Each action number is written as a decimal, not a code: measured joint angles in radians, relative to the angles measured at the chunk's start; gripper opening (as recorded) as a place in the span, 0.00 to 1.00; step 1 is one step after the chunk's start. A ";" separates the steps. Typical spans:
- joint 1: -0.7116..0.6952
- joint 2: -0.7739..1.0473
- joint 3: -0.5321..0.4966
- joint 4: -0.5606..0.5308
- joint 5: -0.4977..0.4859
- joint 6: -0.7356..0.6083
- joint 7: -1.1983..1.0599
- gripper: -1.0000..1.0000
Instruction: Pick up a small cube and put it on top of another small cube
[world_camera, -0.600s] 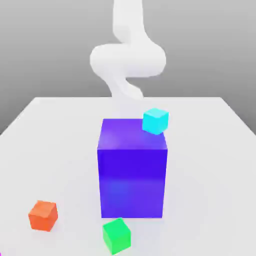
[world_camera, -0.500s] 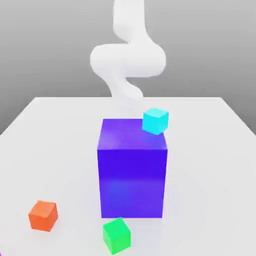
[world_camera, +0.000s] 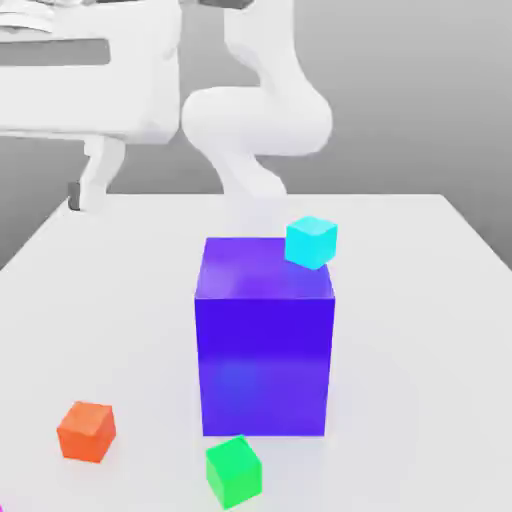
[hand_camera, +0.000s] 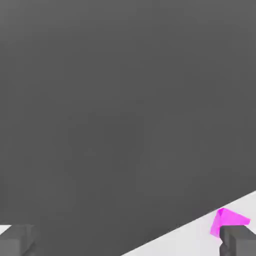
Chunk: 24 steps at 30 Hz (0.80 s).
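No writing, brand or label is showing on any object; every surface is plain.

The gripper (hand_camera: 127, 240) is standing released, its two dark fingers (hand_camera: 17, 240) spread wide with nothing between them. In the exterior view, part of the white hand is hanging high over the table's (world_camera: 420, 300) far corner on the exterior view's left.

The small cube (hand_camera: 227, 222) is showing in the hand view as a plain magenta-pink corner, lying on the white table just beside one fingertip and partly hidden by it; whether they are touching cannot be told.

The green cube (world_camera: 234, 471), plain and bright, is sitting well apart from the gripper, near the table's front edge, just in front of the big blue-violet block (world_camera: 265, 340). A cyan cube (world_camera: 311, 242) is sitting at the block's far top corner, and an orange cube (world_camera: 87, 431) is lying toward the exterior view's left.
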 joint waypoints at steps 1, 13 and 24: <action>-0.014 0.036 -0.006 0.008 0.006 0.007 0.004 0.50; -0.143 0.477 -0.046 0.099 0.122 0.082 0.026 0.50; -0.193 0.690 -0.022 0.148 0.177 0.192 0.009 0.00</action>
